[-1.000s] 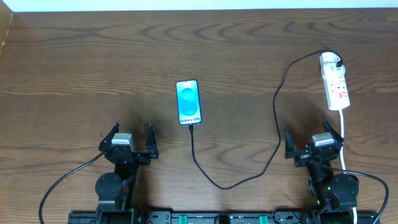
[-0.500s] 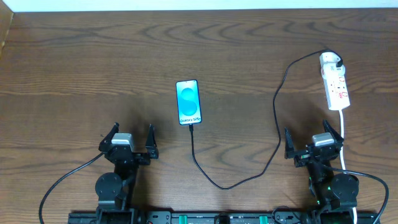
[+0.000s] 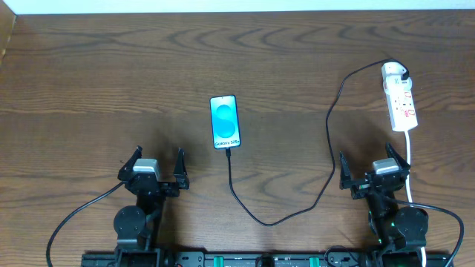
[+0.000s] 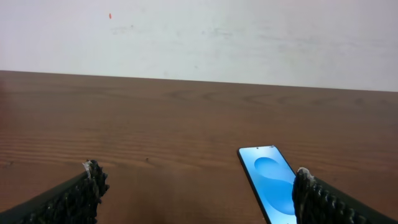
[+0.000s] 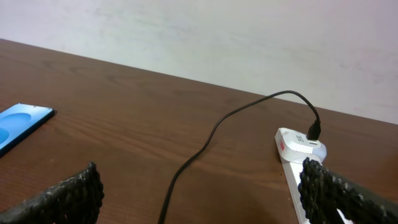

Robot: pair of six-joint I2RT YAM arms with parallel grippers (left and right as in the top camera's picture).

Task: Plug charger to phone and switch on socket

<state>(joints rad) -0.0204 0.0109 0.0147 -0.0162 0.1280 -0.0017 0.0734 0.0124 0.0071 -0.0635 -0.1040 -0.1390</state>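
Note:
The phone (image 3: pixel 225 122) lies flat mid-table with its blue screen lit; it also shows in the left wrist view (image 4: pixel 268 180) and at the left edge of the right wrist view (image 5: pixel 18 124). The charger's black cable (image 3: pixel 330 148) runs from the phone's near end in a loop to its white plug (image 3: pixel 394 72), seated in the socket (image 3: pixel 401 104) at the right. The socket shows in the right wrist view (image 5: pixel 297 155) with the cable (image 5: pixel 205 143). My left gripper (image 3: pixel 156 169) is open and empty near the front edge. My right gripper (image 3: pixel 374 172) is open and empty, just in front of the socket.
The socket's white cord (image 3: pixel 410 159) runs down past my right arm toward the front edge. A white wall (image 4: pixel 199 37) rises behind the table's far edge.

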